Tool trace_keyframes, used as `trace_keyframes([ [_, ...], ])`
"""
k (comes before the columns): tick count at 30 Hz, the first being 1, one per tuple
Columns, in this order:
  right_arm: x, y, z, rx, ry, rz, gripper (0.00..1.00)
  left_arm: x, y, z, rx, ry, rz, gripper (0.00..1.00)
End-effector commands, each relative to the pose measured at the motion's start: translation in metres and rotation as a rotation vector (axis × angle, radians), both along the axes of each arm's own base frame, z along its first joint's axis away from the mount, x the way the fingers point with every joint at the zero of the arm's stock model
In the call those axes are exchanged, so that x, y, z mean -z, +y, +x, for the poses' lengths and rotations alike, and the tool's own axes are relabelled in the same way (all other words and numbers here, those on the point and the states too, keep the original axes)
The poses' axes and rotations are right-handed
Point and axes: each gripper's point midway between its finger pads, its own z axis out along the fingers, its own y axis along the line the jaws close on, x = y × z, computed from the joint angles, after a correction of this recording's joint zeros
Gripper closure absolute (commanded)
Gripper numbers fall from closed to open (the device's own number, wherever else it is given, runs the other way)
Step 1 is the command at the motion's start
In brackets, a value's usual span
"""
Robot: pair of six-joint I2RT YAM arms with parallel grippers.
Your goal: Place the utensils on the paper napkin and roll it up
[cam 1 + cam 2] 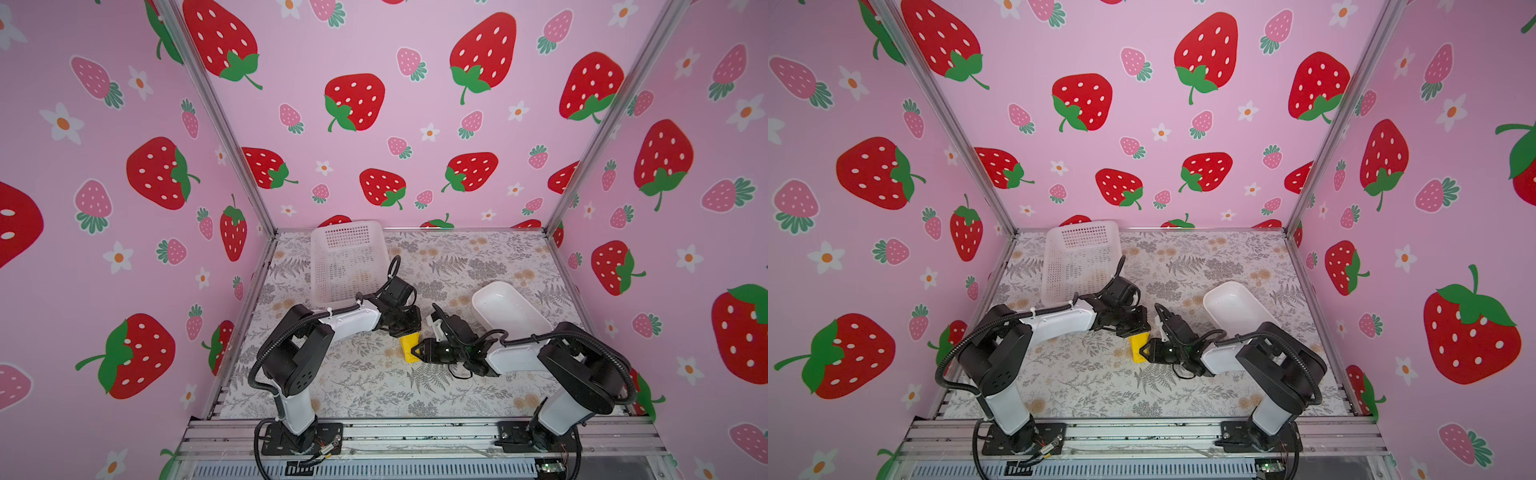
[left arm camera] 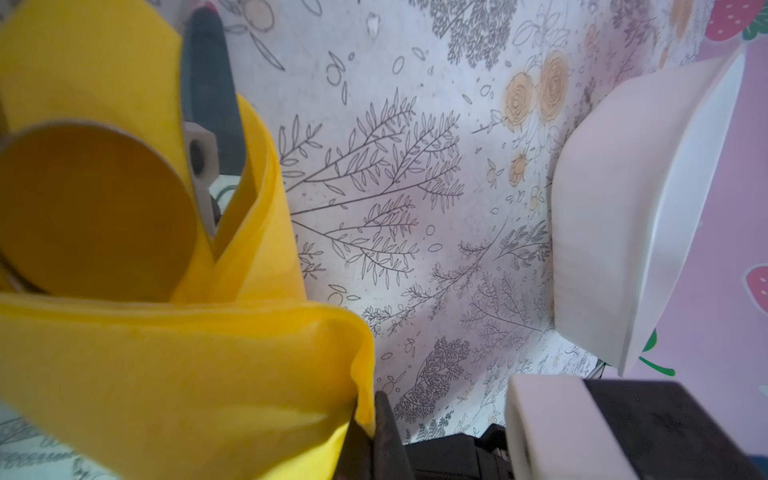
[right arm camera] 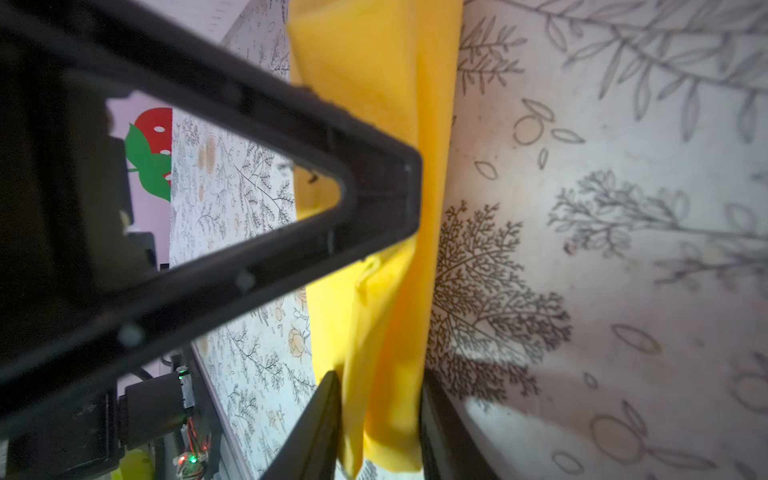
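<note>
- step in hand: the rolling, judging by the paper napkin point(image 1: 409, 348), a small curled yellow bundle at the lower middle of both top views, between the two arm tips.
- the left gripper point(image 2: 370, 434) is clenched on a napkin edge, at the bottom of the left wrist view.
- the right gripper point(image 3: 380, 415) straddles the folded napkin at the bottom of the right wrist view, jaws against both sides, seemingly grasping it.
- the next move likely calls for winding the bundle tighter without tearing the thin paper.
- the utensils are hidden; a rounded disc point(image 2: 95, 208) at the left of the left wrist view may be a spoon bowl.
- from above the arms cover most of the napkin; no cutlery shows in the white basket point(image 1: 347, 266) or the tray point(image 1: 509, 309).
</note>
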Motion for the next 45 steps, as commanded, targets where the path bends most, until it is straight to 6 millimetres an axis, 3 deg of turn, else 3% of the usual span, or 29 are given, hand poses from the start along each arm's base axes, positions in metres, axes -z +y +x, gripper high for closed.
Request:
trace_keyframes([
  [1, 0.011, -0.008, -0.009, 0.027, 0.066, -0.001, 0.69, -0.004, -0.009, 0.004, 0.018, -0.006, -0.017, 1.00],
  [9, 0.008, -0.007, -0.008, 0.040, 0.072, 0.018, 0.77, -0.002, -0.011, 0.004, 0.020, 0.005, -0.025, 1.00],
  [19, -0.002, -0.005, 0.009, 0.109, 0.049, 0.025, 0.49, 0.003, -0.013, -0.001, 0.027, 0.020, -0.029, 1.00],
  [23, 0.001, -0.006, 0.020, 0.136, 0.017, -0.033, 0.45, 0.003, -0.014, -0.001, 0.030, 0.020, -0.031, 1.00],
  [27, 0.003, 0.002, 0.018, 0.114, 0.038, -0.009, 0.46, 0.003, -0.014, -0.001, 0.032, 0.019, -0.031, 1.00],
  [38, 0.026, -0.012, 0.003, 0.151, 0.130, -0.013, 0.79, -0.004, -0.015, -0.005, 0.035, 0.017, -0.045, 1.00],
  [43, 0.024, -0.015, 0.000, 0.156, 0.136, -0.003, 0.88, -0.021, -0.017, -0.004, 0.052, -0.007, -0.066, 1.00],
  [45, 0.026, -0.017, -0.002, 0.159, 0.143, -0.007, 0.91, -0.031, -0.016, -0.005, 0.061, -0.025, -0.069, 0.96],
])
